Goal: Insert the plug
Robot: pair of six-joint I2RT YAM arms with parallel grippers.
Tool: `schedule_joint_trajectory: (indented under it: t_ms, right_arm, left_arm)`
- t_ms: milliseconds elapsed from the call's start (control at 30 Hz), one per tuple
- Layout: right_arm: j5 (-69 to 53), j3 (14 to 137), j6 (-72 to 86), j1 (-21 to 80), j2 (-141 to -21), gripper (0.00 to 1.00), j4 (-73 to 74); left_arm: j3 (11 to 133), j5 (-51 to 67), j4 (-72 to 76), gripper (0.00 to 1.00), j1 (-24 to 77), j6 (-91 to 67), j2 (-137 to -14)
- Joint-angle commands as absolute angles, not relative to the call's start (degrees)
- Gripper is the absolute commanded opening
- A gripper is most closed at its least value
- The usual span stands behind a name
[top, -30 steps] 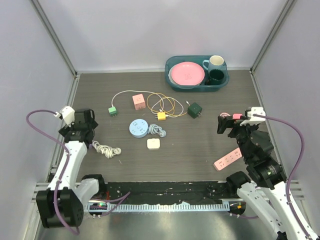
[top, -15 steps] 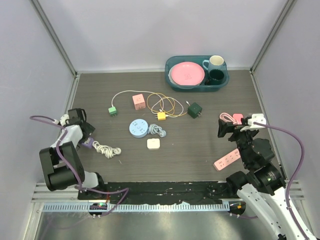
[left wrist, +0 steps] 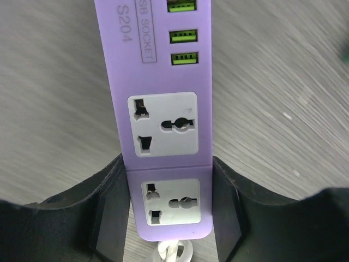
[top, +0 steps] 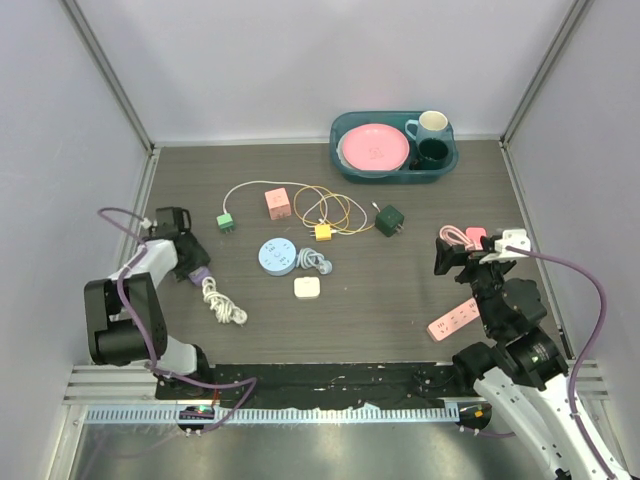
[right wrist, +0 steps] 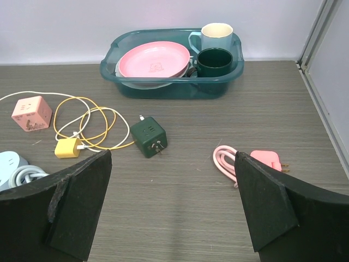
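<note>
We've got the purple power strip (left wrist: 161, 125) right in the left claw (left wrist: 168, 185). It lies flat on the bench (left wrist: 283, 98) with its sockets facing up. The two black fingers (left wrist: 112, 191) press against its long edges at the cord end, so the claw is partly closed and gripping it. Most of the strip sticks out ahead of the claw, and its white cord (top: 222, 303) trails off in a loose coil just behind. From above, we find all this at the left edge of the bench.

Over on the right, the right claw (right wrist: 172, 164) hangs wide open above the bench with nothing in it. The pink plug (right wrist: 265, 160) lies just ahead of its right finger, prongs pointing right, with its looped pink cord (right wrist: 224, 158) beside it. A pink power strip (top: 455, 320) sits below that arm.

Further out we see a dark green adapter (right wrist: 148, 138), a yellow plug (right wrist: 67, 147) on an orange cord and a pink cube (right wrist: 31, 113). At the back, a teal tub (right wrist: 174, 90) holds a pink plate (right wrist: 154, 58) and two mugs.
</note>
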State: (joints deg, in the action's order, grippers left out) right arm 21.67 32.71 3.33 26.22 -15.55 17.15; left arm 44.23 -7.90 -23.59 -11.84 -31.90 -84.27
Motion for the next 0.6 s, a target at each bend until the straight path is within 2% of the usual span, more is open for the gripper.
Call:
schedule_joint_trajectory:
  t_ms: [0,267,500,567]
  right_arm:
    - [21.80,32.26,3.43,26.72,-13.89,1.00,13.97]
    - [21.10,31.99,3.60,26.98,-12.83,1.00,14.06]
    - [19.87,32.25,5.01,27.25,-13.53,1.00,13.97]
    - [18.90,32.52,5.27,27.60,-14.24,1.00,14.06]
  left_arm:
    - [48.51,-3.87,-25.13,0.43,-1.69,-26.29,-83.49]
    - [54.66,-5.88,-28.12,0.43,15.71,-23.73,-90.86]
    - [55.55,-8.08,-29.26,0.45,20.56,-26.89,-93.78]
    - [55.11,-9.84,-29.62,0.49,21.00,-27.33,-92.91]
